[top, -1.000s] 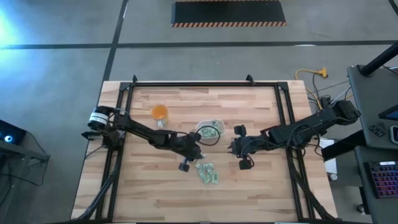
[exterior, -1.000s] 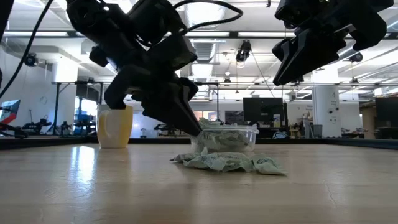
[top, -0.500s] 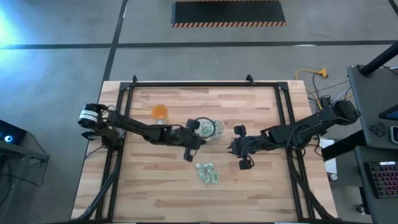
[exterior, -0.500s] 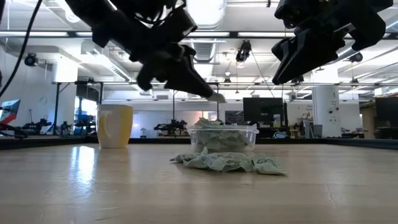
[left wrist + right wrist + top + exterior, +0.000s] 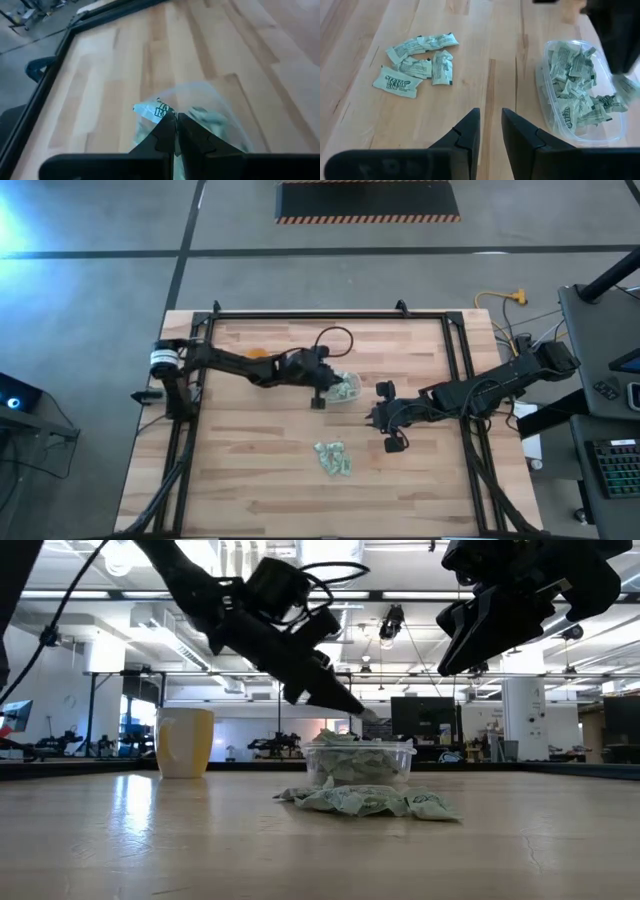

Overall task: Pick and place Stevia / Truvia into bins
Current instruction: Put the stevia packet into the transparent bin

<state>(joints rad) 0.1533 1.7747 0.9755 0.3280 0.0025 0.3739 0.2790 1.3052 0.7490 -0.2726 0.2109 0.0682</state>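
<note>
Several green and white Stevia packets [image 5: 333, 457] lie in a loose pile on the wooden table; they also show in the right wrist view [image 5: 417, 65]. The clear tub [image 5: 348, 389] stands farther back, with many packets inside [image 5: 577, 92]. My left gripper [image 5: 362, 716] hangs just above the tub [image 5: 360, 762], shut on one packet [image 5: 149, 110]. My right gripper [image 5: 385, 420] is open and empty, raised above the table to the right of the tub and the pile. My left gripper pinches one end of a single packet [image 5: 161, 113] between its two fingertips. The fingers slant down from the table's left. The packet sticks out past the fingertips, lifted clear above the tub's open top [image 5: 376, 726].
An orange-yellow cup [image 5: 185, 742] stands on the table left of the tub, partly under my left arm in the high view [image 5: 257, 354]. A black frame [image 5: 320, 317] runs around the tabletop. Bare wood lies toward the near edge.
My left gripper has risen from the pile with one packet pinched in its tips and has gone toward the far edge and a little right, ending over the tub. The rest of the pile has stayed in place.
</note>
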